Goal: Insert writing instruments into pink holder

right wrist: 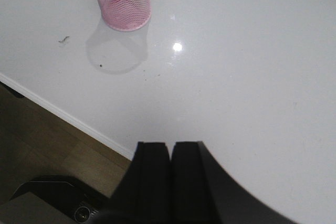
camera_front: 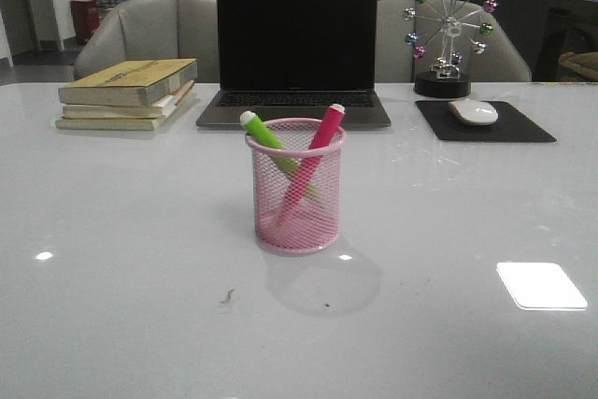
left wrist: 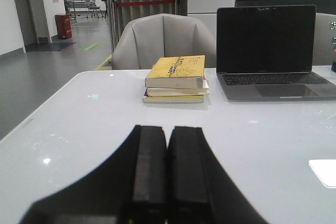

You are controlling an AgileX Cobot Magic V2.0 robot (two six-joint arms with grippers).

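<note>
— Holder [camera_front: 296, 189]: pink mesh cup, upright on the white surface [camera_front: 140, 277], roughly central and in front of the laptop [camera_front: 295, 49]. Where are the markers?

— Both inside it. The green marker [camera_front: 268, 135] leans to the left, pale end up above the rim. The pink marker [camera_front: 314, 153] leans to the right, pale end also above the rim. The two cross inside the mesh.

— Left gripper [left wrist: 167, 169]?

— Seen only from its own wrist camera. Jaws pressed together, nothing between them, held above the surface and facing the books [left wrist: 176, 78] and a grey chair [left wrist: 163, 40] beyond.

— Right gripper [right wrist: 170, 174]?

— Same finding: jaws together, nothing held. It sits above the near edge of the surface, with wooden floor [right wrist: 47, 145] visible below that edge. The holder is well apart from it.

— Other items?

— Stack of books at back left of the surface. Black mousepad [camera_front: 484, 122] at back right with a white mouse [camera_front: 474, 111] on it. Behind the pad, a small wheel ornament [camera_front: 449, 35] with coloured balls on a black base. A small dark speck [camera_front: 227, 296] lies near the holder, on the side towards the robot.
</note>
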